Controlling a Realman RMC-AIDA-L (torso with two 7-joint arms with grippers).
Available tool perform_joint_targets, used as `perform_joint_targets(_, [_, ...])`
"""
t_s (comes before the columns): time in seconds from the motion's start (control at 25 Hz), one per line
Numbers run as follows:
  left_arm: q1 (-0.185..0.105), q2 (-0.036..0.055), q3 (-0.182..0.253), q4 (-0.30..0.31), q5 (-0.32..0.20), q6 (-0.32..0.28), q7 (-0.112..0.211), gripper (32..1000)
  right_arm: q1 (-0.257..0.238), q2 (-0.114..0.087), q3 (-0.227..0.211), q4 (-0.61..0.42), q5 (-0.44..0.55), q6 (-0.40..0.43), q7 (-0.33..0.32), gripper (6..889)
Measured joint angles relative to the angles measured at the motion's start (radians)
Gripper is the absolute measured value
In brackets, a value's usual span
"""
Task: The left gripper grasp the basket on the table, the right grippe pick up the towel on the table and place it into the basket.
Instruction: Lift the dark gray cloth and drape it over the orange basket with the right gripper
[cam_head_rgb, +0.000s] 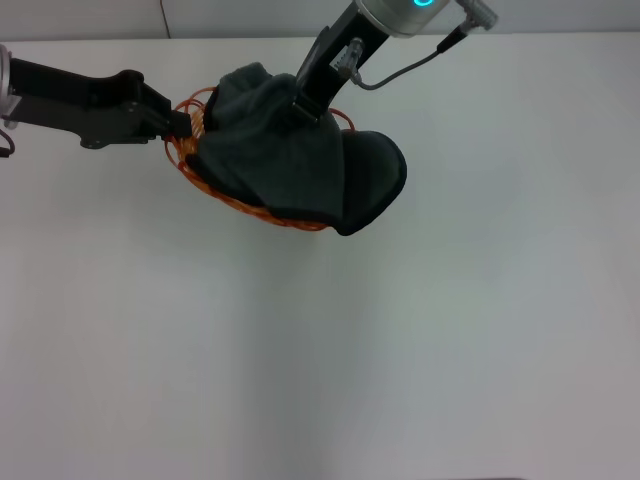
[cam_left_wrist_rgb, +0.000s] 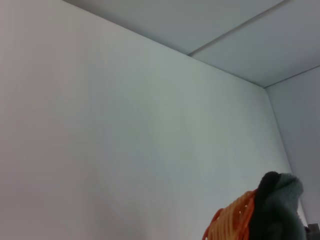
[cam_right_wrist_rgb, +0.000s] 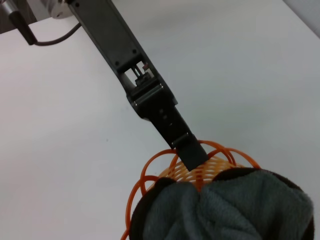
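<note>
The orange wire basket (cam_head_rgb: 196, 172) is held above the white table (cam_head_rgb: 320, 340) at the back left. My left gripper (cam_head_rgb: 186, 122) reaches in from the left and is shut on the basket's looped rim; the right wrist view shows its black finger (cam_right_wrist_rgb: 192, 153) at the basket's rim (cam_right_wrist_rgb: 150, 172). The dark grey-green towel (cam_head_rgb: 290, 160) lies bunched over the basket and hangs out past its right side. My right gripper (cam_head_rgb: 308, 108) comes down from the back and is shut on the towel's upper part. In the left wrist view, basket (cam_left_wrist_rgb: 232, 218) and towel (cam_left_wrist_rgb: 281, 205) show in a corner.
The white table stretches bare in front of and to the right of the basket. A thin grey cable (cam_head_rgb: 405, 68) loops beside the right arm. The table's far edge runs just behind the basket.
</note>
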Motion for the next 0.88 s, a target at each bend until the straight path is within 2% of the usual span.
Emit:
perform_joint_targets(0.32, [0.000,-0.0001,0.000,-0.001,0.002,0.000,0.001,99,0.000,0.000,0.005,-0.006,0.002,-0.011,-0.008,81])
perform_joint_targets(0.56, [0.001,-0.0001,0.000,-0.001,0.004,0.000,0.003,99,0.000,0.000,0.006,-0.013,0.003,-0.012,-0.011,279])
perform_joint_targets(0.88, [0.004,-0.0001,0.000,-0.001,0.005,0.000,0.004,99,-0.003,0.000,-0.002,-0.042,0.030,-0.044,-0.029,602])
